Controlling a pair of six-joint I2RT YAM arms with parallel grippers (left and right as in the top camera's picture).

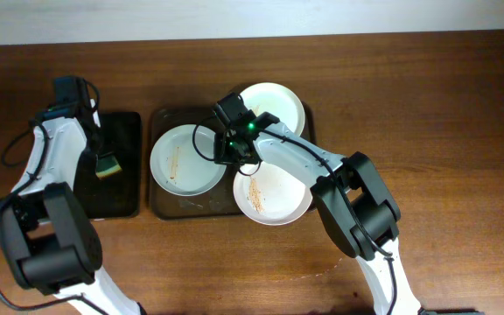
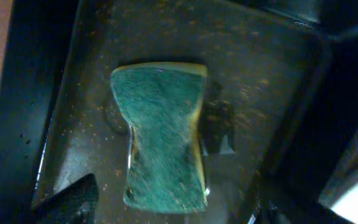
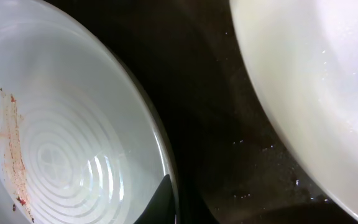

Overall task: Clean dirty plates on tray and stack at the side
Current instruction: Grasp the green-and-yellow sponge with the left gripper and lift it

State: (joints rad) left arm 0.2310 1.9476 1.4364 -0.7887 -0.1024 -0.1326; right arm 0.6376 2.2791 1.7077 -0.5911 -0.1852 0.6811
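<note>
Three white plates lie on the dark brown tray [image 1: 196,206]. The left plate [image 1: 180,160] and the near right plate [image 1: 276,198] have orange-brown streaks; the far right plate [image 1: 276,105] has a brownish streak too. My right gripper [image 1: 234,150] is at the left plate's right rim. In the right wrist view it [image 3: 176,205] is closed on that rim, one finger inside the streaked plate [image 3: 61,143], the other hidden against the dark tray [image 3: 216,124]. My left gripper [image 1: 94,131] is open over a green sponge [image 1: 108,164], its fingers [image 2: 166,211] either side of the sponge's near end [image 2: 163,137].
The sponge lies on a narrower black tray [image 1: 121,197] left of the brown tray, speckled with crumbs in the left wrist view [image 2: 260,74]. A second plate's edge [image 3: 316,81] fills the right of the right wrist view. Brown wooden table [image 1: 427,105] surrounds both trays.
</note>
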